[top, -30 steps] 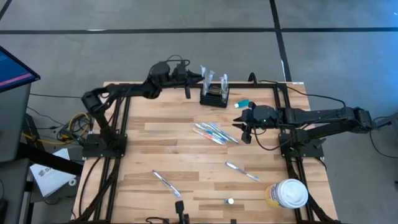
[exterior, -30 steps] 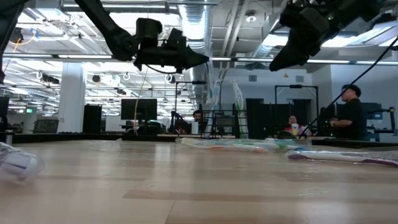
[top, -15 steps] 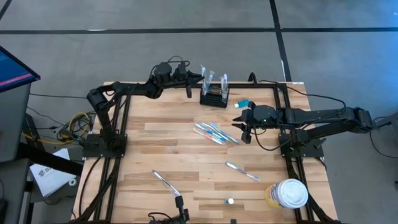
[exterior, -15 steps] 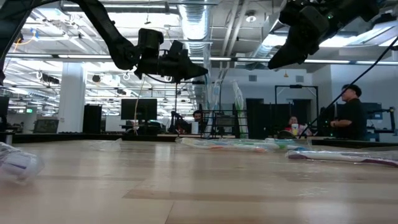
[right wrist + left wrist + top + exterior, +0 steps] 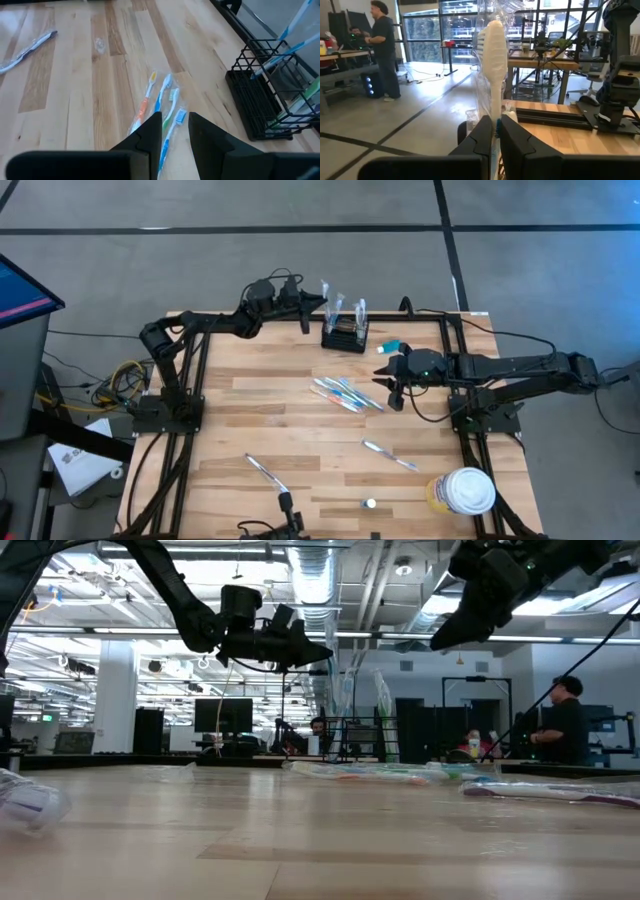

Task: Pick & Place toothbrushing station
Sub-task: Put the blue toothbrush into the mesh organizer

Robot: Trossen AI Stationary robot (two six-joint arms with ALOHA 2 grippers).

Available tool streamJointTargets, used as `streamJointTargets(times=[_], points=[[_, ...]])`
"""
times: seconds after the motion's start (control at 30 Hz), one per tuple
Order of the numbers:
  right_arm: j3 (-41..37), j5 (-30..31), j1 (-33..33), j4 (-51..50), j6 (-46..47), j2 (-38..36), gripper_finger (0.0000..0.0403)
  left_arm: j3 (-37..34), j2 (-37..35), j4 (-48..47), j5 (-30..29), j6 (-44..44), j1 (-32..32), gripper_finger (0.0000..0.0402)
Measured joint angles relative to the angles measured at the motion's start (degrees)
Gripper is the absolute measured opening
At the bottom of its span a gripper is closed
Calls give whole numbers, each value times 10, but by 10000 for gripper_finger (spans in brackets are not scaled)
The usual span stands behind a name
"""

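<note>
Left gripper [image 5: 312, 301] is up at the table's 12 o'clock edge, clenched on a wrapped toothbrush [image 5: 493, 60] that stands upright between its fingers, just at 9 o'clock of the toothbrushing station [image 5: 345, 336]. That black mesh holder sits at the far edge with wrapped brushes already poking out. Right gripper [image 5: 393, 392] hovers at 3 o'clock, fingers parted and grasping nothing, above the loose toothbrushes [image 5: 161, 107] lying mid-table. The white-lidded tub [image 5: 468, 490] sits at 5 o'clock.
</note>
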Motion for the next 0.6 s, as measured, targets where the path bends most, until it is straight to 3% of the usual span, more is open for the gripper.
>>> streamJointTargets(times=[0.6], points=[[0,0,0,8,-10,0,87,0,46,49,-23,-44,-2,8]])
